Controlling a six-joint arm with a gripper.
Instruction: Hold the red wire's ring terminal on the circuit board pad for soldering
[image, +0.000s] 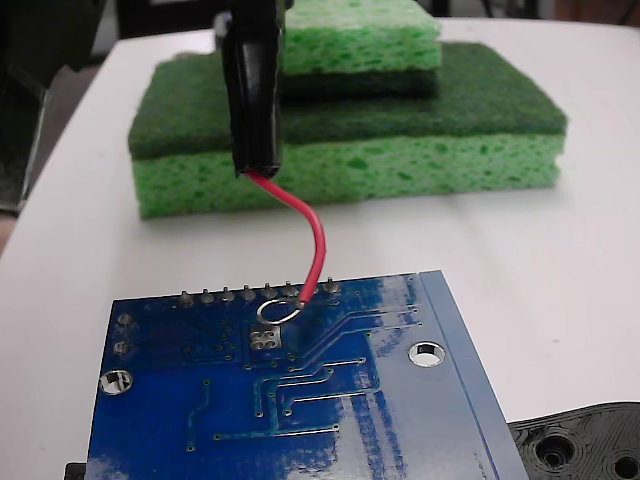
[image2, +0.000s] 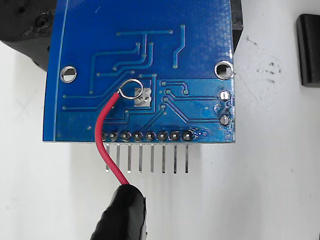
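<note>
One end effector (image: 258, 168), black-sleeved, is clamped on the red wire (image: 312, 240). The wire arcs down to the circuit board (image: 330, 420) on the white counter (image: 560, 250). Its ring terminal (image2: 130, 89) overlaps the pad (image2: 142, 97) at the pad's ten o'clock corner, off-centre.

Top left of the fixed view, the gripper (image: 257, 168) shows glossy black, narrow and tapered; bottom of the wrist view, it's wrinkled black, like tape.

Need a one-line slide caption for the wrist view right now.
Gripper holds the red wire, its ring lying partly over the silver pad on the blue board.
</note>
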